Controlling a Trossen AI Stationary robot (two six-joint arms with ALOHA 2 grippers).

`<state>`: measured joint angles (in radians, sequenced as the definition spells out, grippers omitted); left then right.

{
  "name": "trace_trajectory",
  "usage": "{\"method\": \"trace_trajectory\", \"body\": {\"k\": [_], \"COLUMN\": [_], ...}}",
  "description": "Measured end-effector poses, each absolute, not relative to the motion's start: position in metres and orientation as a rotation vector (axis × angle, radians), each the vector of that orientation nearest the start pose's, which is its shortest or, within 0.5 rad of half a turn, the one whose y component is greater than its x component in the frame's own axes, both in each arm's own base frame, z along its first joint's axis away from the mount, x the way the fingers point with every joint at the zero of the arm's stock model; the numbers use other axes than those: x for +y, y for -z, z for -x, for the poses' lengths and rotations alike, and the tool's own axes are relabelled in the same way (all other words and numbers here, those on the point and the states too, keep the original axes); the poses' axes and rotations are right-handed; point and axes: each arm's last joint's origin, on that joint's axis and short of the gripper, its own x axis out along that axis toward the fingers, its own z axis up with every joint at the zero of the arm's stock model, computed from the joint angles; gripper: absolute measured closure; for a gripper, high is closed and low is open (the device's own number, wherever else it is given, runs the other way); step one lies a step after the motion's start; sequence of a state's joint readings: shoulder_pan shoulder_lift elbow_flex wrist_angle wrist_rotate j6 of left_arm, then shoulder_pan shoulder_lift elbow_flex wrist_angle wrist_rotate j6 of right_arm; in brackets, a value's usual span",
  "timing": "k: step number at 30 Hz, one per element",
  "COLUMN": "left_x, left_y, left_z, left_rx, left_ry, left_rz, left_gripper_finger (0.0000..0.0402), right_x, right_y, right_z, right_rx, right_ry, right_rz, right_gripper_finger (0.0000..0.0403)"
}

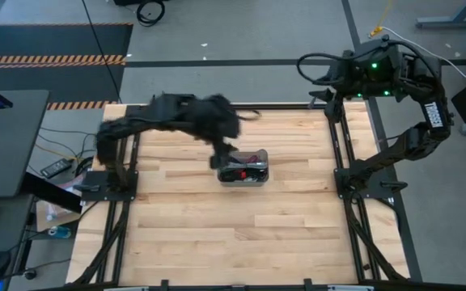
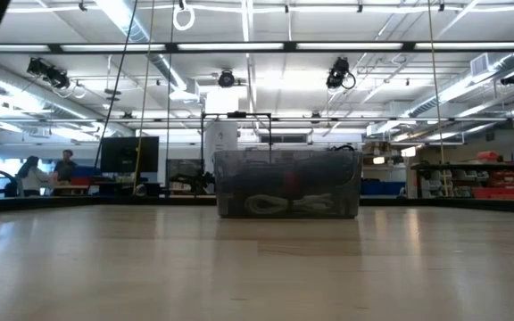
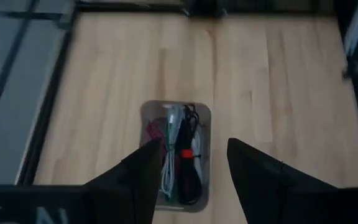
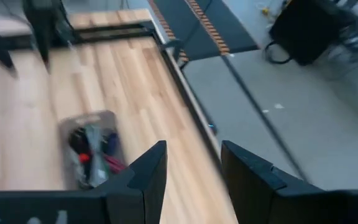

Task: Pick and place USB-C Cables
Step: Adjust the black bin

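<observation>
A small translucent bin (image 1: 243,168) stands on the wooden table, a little behind its middle. Inside lie several bundled USB-C cables (image 3: 180,158): a white one, a black one with a red tie (image 3: 186,153), a maroon one and a green one. In the low view the bin (image 2: 288,183) shows a white cable (image 2: 275,205) resting on its floor. My left gripper (image 3: 194,146) hangs open above the bin, with nothing between its fingers; in the high view it (image 1: 223,155) sits over the bin's left end. My right gripper (image 4: 192,149) is open and raised at the table's far right corner (image 1: 334,81).
Bare wood lies all around the bin. Black frame rails (image 1: 342,153) run along the table's left and right sides. The floor beyond the back rail (image 4: 241,93) shows in the right wrist view.
</observation>
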<state>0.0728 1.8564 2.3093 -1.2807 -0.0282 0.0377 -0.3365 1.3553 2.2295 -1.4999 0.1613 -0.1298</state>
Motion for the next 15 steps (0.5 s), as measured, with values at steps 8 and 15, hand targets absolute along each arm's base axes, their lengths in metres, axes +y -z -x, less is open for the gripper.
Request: {"method": "trace_trajectory", "body": {"k": [8,15], "left_x": [0.005,-0.029], "left_y": [-0.498,-0.507], "left_z": [-0.29,-0.264], "left_rx": [0.657,0.657], "left_ry": [-0.203,-0.141], "left_rz": [0.132,0.066], "left_gripper_finger": [0.0214,0.0214], "right_x": [-0.037,0.003], "right_y": [-0.546,-0.551], "right_z": [-0.084,0.008], "right_rx": [0.532,0.283], "right_ry": [0.503,0.327], "right_rz": [0.14,0.127], "right_gripper_finger": [0.0245,0.0245]}}
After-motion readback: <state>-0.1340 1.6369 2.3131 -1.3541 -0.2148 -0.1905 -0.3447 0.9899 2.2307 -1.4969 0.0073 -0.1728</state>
